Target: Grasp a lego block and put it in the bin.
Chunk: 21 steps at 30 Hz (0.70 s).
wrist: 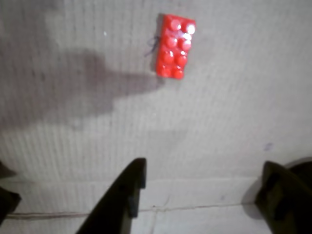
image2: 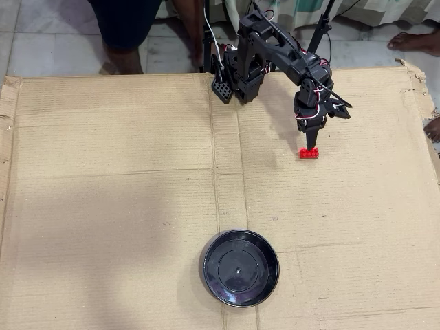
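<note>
Lego block (wrist: 175,46): red brick lying studs-up on the cardboard sheet (image2: 110,206), free of any grip; in the overhead view (image2: 309,153) it sits right of centre, just below the arm's tip.
Gripper (wrist: 204,187): fingers spread wide apart and empty, one dark finger at lower centre and the other at lower right of the wrist view.
Key relation: in the wrist view the brick lies ahead of the fingers, toward the top of the frame and slightly left of the middle of the gap, apart from both; its long axis runs nearly up and down the frame with a slight tilt, so by my reading the jaws would close across its short width.
Bin (image2: 240,268): glossy black round dish, empty, well apart from the brick at the lower middle of the overhead view.
Surroundings: arm's base (image2: 237,75) at the sheet's upper edge; a person's legs (image2: 130,34) beyond the cardboard, bare feet (image2: 412,40) at the upper right.
Obstacles: bare cardboard between brick and bin; nothing appears to block the path.
Stage: approach, brick not yet grasped.
</note>
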Each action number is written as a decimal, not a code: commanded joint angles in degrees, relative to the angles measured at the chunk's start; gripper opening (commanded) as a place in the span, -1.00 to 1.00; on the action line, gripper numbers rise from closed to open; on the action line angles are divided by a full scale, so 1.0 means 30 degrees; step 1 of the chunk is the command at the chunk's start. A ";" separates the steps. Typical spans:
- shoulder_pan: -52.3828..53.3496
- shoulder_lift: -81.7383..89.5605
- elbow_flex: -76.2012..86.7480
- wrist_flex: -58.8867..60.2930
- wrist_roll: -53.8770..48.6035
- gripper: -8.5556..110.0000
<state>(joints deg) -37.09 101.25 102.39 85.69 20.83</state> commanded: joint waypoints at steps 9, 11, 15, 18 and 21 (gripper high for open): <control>-0.0557 -0.1875 0.2051 -0.1025 -0.0059 -0.39; -0.0557 -0.1992 0.2490 -0.2021 -0.0059 -0.39; -0.0850 -0.2051 0.3252 -0.3311 -0.0205 -0.39; -0.1641 -0.2051 0.3896 -0.3984 -0.0059 -0.39; -0.2021 -0.2051 0.4102 -0.4336 -0.0059 -0.39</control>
<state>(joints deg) -42.71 94.57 114.61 73.48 20.13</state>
